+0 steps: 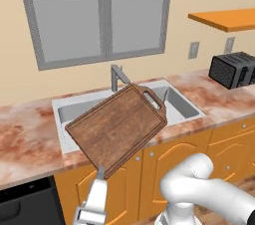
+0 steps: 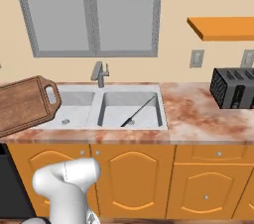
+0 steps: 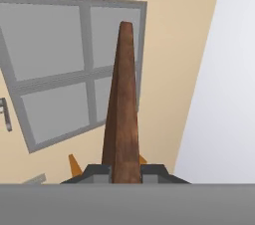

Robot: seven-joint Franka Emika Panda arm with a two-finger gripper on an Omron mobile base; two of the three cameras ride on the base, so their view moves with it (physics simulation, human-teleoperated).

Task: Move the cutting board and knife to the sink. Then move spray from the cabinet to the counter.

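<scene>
Counter [image 1: 30, 129] runs across mid frame w/ sink [image 2: 79, 114] set into it. Cutting board [image 1: 117, 127] hangs mid-frame in left base view, tilted, handle end toward faucet, prob. lifted clear of the counter edge for the drop into the basin. Gripper [image 3: 125, 171] is clamped on board's near edge, fingers tight to the wood. Knife [image 2: 139, 111] already lies in sink's right basin.

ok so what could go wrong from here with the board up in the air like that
The tool pinches the cutting board only at one short end, so the long board could pivot or slip out as it swings.

The knife already lies propped in the right basin of the sink; a board lowered there might knock or trap it.

The faucet stands behind the basins, and the loop-handle end leads toward it, so it may clip it.
</scene>
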